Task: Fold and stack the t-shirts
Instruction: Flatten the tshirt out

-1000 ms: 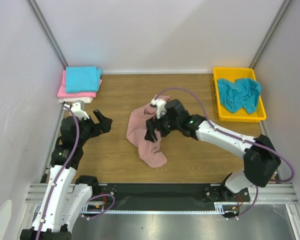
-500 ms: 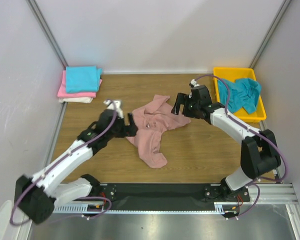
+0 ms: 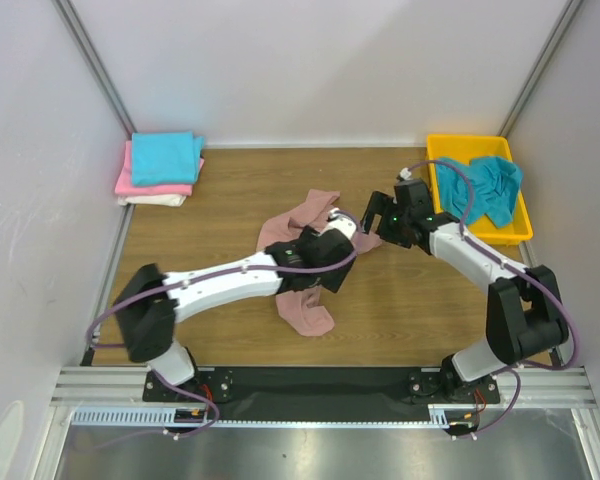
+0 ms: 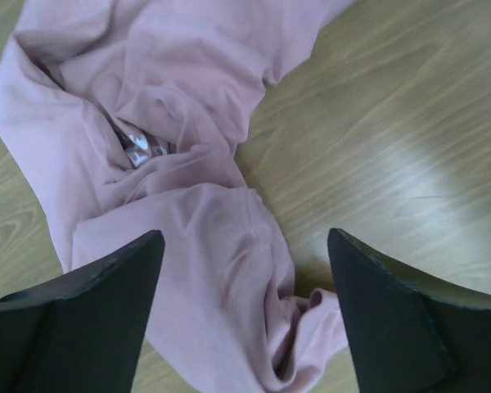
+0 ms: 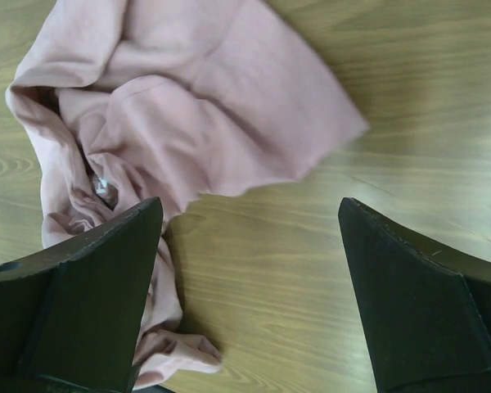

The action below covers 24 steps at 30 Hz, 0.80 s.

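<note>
A dusty-pink t-shirt (image 3: 298,300) lies crumpled in the middle of the wooden table. My left gripper (image 3: 325,262) hangs over its middle, jaws open. In the left wrist view the pink t-shirt (image 4: 172,98) fills the space under the left gripper (image 4: 244,237), a bunched fold between the fingers and a small shiny print (image 4: 139,149) showing in a crease. My right gripper (image 3: 378,215) is open at the shirt's right edge. In the right wrist view the right gripper (image 5: 250,205) is over bare wood, with the pink cloth (image 5: 204,90) above and left of it.
A folded stack (image 3: 160,165) sits at the back left corner, teal on bright pink on white. A yellow tray (image 3: 445,225) at the back right holds a crumpled teal t-shirt (image 3: 480,188). White walls close in on three sides.
My left arm has swung from the left side across to the pink t-shirt. My right gripper has moved from over the shirt's middle to its right edge, and the cloth has spread rightward.
</note>
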### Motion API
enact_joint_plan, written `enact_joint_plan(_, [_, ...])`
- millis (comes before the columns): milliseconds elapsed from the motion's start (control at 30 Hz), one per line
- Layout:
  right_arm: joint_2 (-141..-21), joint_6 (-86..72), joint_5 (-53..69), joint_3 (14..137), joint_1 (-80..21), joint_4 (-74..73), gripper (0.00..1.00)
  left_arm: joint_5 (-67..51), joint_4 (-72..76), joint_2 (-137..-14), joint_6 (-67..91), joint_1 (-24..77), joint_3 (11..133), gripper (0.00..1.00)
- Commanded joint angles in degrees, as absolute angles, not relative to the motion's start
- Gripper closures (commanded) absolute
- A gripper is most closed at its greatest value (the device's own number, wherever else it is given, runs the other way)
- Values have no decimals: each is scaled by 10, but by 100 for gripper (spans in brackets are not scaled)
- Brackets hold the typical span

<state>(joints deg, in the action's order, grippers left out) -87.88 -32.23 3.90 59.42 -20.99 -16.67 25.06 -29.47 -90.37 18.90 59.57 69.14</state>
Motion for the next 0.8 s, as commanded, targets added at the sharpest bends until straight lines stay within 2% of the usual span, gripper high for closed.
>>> enact_joint_plan(0, [-819, -325, 42, 575, -186, -176, 6, 316, -363, -965, 187, 606, 752, 15])
enact_joint_plan(67, [-807, -321, 46, 565, -171, -185, 6, 333, -389, -1007, 206, 607, 769, 23])
enact_joint_plan(167, [-783, -312, 46, 556, -163, -198, 6, 337, -392, -1030, 219, 607, 781, 43])
enact_joint_plan(200, [-774, -307, 46, 556, -159, -202, 6, 340, -395, -1030, 225, 607, 785, 56])
enact_joint_plan(267, [-769, -300, 45, 556, -156, -207, 6, 351, -396, -1023, 242, 608, 788, 65])
enact_joint_plan(300, [-768, -294, 47, 557, -153, -208, 6, 356, -398, -1020, 250, 607, 788, 77])
enact_joint_plan(400, [-768, -287, 56, 562, -153, -202, 6, 387, -442, -992, 287, 607, 804, 100])
enact_joint_plan(633, [-790, -289, 55, 570, -215, -155, 6, 414, -522, -855, 386, 573, 777, 100])
enact_joint_plan(767, [-818, -289, 42, 584, -265, -133, 6, 386, -544, -756, 462, 520, 674, 100])
